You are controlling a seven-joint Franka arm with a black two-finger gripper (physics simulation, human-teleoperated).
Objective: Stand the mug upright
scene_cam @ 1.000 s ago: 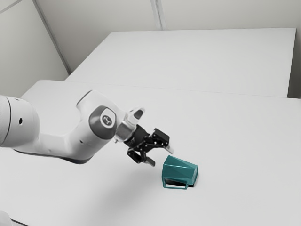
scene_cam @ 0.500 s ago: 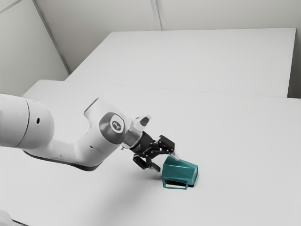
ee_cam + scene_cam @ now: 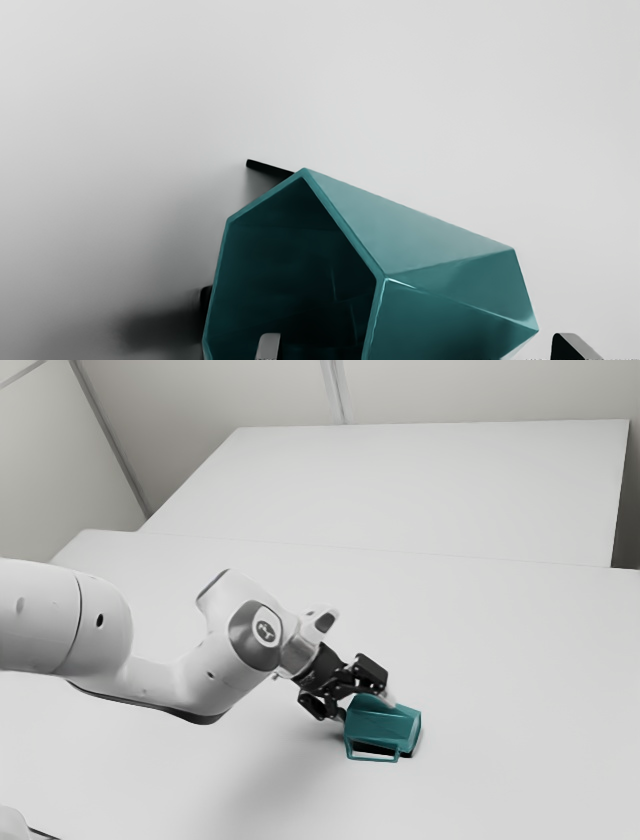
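The black gripper (image 3: 362, 700) is over the mouth end of the teal mug (image 3: 384, 726), which lies on its side on the table. Its mouth faces the arm, and the handle is on the side nearest the exterior camera. In the wrist view the gripper (image 3: 422, 346) is open, its fingertips wide apart. One fingertip (image 3: 269, 346) overlaps the dark mouth of the mug (image 3: 450, 240); the other stands beyond the mug's outer side. Whether either finger touches the mug, I cannot tell.
The mug rests on a white table (image 3: 520, 660). Behind it stands a second white surface (image 3: 430, 480), with pale walls beyond. A dark shadow falls on the table beside the mug's mouth.
My hand has moved toward the exterior view's right and lower, from short of the mug to its mouth end. The mug has stayed where it was.
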